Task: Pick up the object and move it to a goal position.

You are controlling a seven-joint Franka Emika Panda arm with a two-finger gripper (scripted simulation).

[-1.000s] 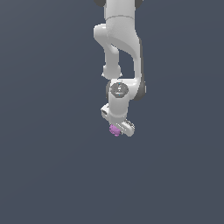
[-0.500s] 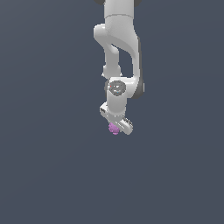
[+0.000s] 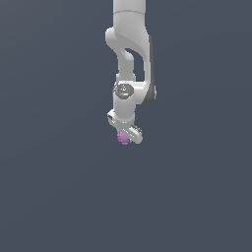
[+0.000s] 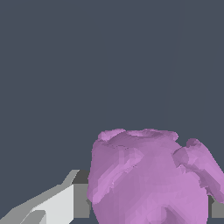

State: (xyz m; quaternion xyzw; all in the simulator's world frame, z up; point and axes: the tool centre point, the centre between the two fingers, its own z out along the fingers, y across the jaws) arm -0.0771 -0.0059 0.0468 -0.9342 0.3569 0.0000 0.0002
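Observation:
The object (image 3: 122, 138) is a small purple-pink knobbly lump. In the exterior view it sits at the tip of my white gripper (image 3: 125, 136), mostly hidden by the hand. In the wrist view the object (image 4: 148, 179) fills the lower part of the picture, held between my fingers. One white finger (image 4: 57, 203) with a grey pad shows beside it and a sliver of the other shows at the opposite edge. The gripper is shut on the object and holds it in the air above the dark grey ground.
The white arm (image 3: 129, 54) reaches down from the top of the exterior view. A plain dark grey surface (image 3: 59, 187) lies all around.
The arm has drawn upward in the exterior view and the wrist has turned slightly. The object has stayed in the gripper.

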